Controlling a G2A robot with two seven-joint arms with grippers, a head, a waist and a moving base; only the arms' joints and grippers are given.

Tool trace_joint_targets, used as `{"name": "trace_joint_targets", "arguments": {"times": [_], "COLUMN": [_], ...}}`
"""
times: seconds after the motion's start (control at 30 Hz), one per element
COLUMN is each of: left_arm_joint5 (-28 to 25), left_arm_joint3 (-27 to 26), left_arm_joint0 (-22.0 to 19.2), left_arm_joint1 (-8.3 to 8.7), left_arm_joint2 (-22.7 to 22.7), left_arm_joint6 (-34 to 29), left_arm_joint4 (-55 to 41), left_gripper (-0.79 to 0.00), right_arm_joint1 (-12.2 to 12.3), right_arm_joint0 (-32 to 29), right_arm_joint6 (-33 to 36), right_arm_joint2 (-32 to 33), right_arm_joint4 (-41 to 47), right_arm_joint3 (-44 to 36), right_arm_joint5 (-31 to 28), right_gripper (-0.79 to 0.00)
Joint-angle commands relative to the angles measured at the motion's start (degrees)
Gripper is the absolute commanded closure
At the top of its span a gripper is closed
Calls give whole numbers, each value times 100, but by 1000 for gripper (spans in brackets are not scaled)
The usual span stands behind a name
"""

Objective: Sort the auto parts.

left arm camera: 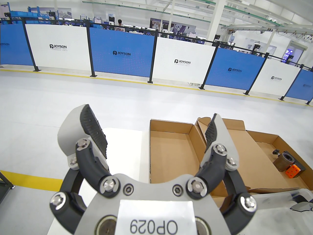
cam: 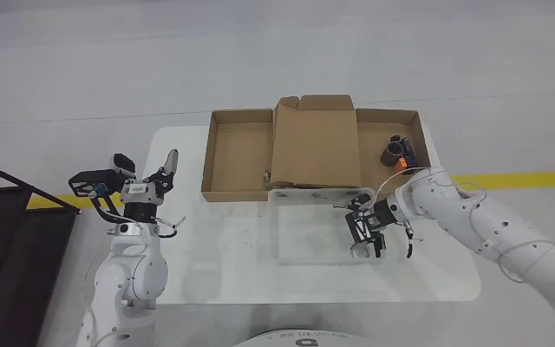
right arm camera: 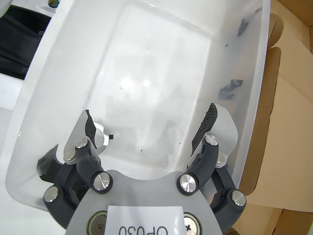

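Note:
My right gripper [cam: 364, 238] [right arm camera: 150, 123] hangs open inside the clear plastic bin [cam: 303, 252] [right arm camera: 61, 57]. A round silver metal part [right arm camera: 104, 136] lies on the bin floor beside one of its fingers; nothing is between the fingers. A dark part [right arm camera: 47, 166] sits in the bin corner close by, and small black pieces [right arm camera: 229, 90] lie along the wall on the box side. My left gripper [cam: 169, 165] [left arm camera: 154, 133] stands open and empty at the table's left end, held up level. A dark cylinder with an orange block [cam: 397, 152] [left arm camera: 288, 163] rests in the cardboard box's right compartment.
The cardboard box [cam: 236, 152] [left arm camera: 171, 147] stands at the back of the white table [cam: 217, 260], its raised flap [cam: 316, 143] covering the middle. A black frame [cam: 26, 243] stands off the table's left edge.

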Motion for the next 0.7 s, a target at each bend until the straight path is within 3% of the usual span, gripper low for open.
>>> {"name": "trace_joint_targets", "arguments": {"times": [0.0,0.27,0.67], "left_arm_joint5": [0,0,0], "left_arm_joint3": [0,0,0], "left_arm_joint0": [0,0,0], "left_arm_joint1": [0,0,0], "left_arm_joint2": [0,0,0], "left_arm_joint6": [0,0,0], "left_arm_joint4": [0,0,0], "left_gripper": [-785,-785,-785], "right_arm_joint1": [-16,-74,-93], "right_arm_joint0": [71,348,581], "right_arm_joint6": [340,1637,2819], "right_arm_joint2": [-87,-461,-813], "right_arm_joint4": [190,809,1216], "right_arm_joint3": [-5,-158,-347], "right_arm_joint5": [0,0,0], "right_gripper": [-785,-785,-785]}}
